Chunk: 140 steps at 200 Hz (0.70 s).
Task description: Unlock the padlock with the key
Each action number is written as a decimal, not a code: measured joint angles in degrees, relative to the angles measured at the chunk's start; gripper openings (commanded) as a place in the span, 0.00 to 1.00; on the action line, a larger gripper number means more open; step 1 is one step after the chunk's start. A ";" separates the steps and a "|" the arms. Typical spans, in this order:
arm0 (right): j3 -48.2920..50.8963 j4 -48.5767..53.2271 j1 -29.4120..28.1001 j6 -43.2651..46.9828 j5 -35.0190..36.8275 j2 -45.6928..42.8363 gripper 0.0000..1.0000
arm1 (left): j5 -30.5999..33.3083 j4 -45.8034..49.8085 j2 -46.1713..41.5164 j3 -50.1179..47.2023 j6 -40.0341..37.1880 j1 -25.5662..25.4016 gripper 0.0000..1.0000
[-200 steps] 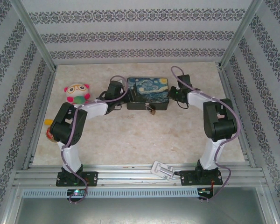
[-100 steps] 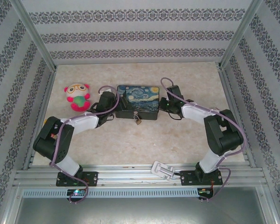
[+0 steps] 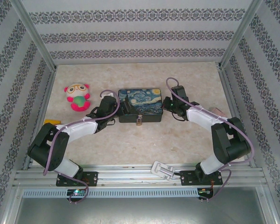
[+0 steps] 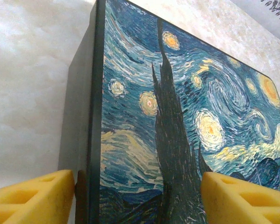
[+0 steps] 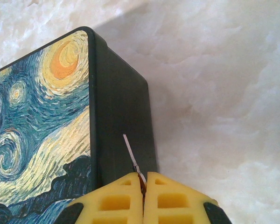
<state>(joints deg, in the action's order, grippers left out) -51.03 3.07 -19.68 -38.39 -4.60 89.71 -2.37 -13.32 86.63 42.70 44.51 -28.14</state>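
The small brass padlock (image 3: 139, 121) hangs on the front face of the dark blue Starry Night tin box (image 3: 140, 105). At the box's right end my right gripper (image 3: 170, 106) is shut on the key (image 5: 131, 152). The key's thin silver blade sticks out from the yellow pads (image 5: 116, 200) towards the box's dark side wall (image 5: 123, 121). My left gripper (image 3: 116, 108) is at the box's left end, open wide. One of its yellow pads (image 4: 32, 198) is beside the side wall and the other (image 4: 245, 198) is over the painted lid (image 4: 177, 116). The padlock is hidden in both wrist views.
A pink and green plush toy (image 3: 77, 95) sits at the back left. A white object (image 3: 162, 170) lies on the front rail, and something yellow (image 3: 50, 122) is by the left wall. Patterned walls and metal posts enclose the marble table (image 3: 144, 144).
The tin box has slid a little left and towards the near side, with both arms following it. My left gripper's jaws have spread wider. The right gripper has stayed shut on the key.
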 measured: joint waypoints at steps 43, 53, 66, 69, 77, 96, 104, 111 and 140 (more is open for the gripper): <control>0.48 -0.50 0.07 -0.33 -0.87 -0.33 0.00 | 0.07 0.15 -2.49 -1.62 0.15 -0.04 0.71; 0.92 -0.24 0.07 -0.28 -0.85 -1.05 0.00 | 0.26 0.79 -4.55 -2.40 0.13 -0.04 0.71; 1.31 0.66 0.11 -0.07 -0.76 -2.71 0.00 | 1.05 1.90 -8.02 -3.54 0.07 -0.04 0.71; 1.40 0.96 0.20 0.02 -0.70 -3.17 0.00 | 1.18 2.23 -8.76 -3.76 0.02 -0.04 0.71; 1.60 1.68 0.55 0.42 -0.46 -4.59 0.00 | 1.79 3.23 -11.50 -4.72 -0.17 -0.04 0.71; 1.84 3.67 1.25 1.36 0.85 -8.44 0.00 | 3.23 5.79 -17.62 -6.88 -0.31 -0.22 0.69; 2.05 4.48 1.60 1.75 1.60 -10.05 0.00 | 3.85 6.93 -20.00 -7.80 -0.28 -0.55 0.69; 2.27 5.44 1.60 2.23 2.32 -11.61 0.00 | 4.42 7.80 -21.62 -8.48 -0.28 -1.11 0.69; 4.52 9.38 1.53 3.58 5.31 -17.84 0.00 | 6.75 10.82 -24.79 -9.75 -0.26 -7.23 0.68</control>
<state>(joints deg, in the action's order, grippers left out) -46.50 12.45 -18.15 -34.81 0.71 71.88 4.38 -2.50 61.84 32.95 44.25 -35.38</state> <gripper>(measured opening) 0.056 0.687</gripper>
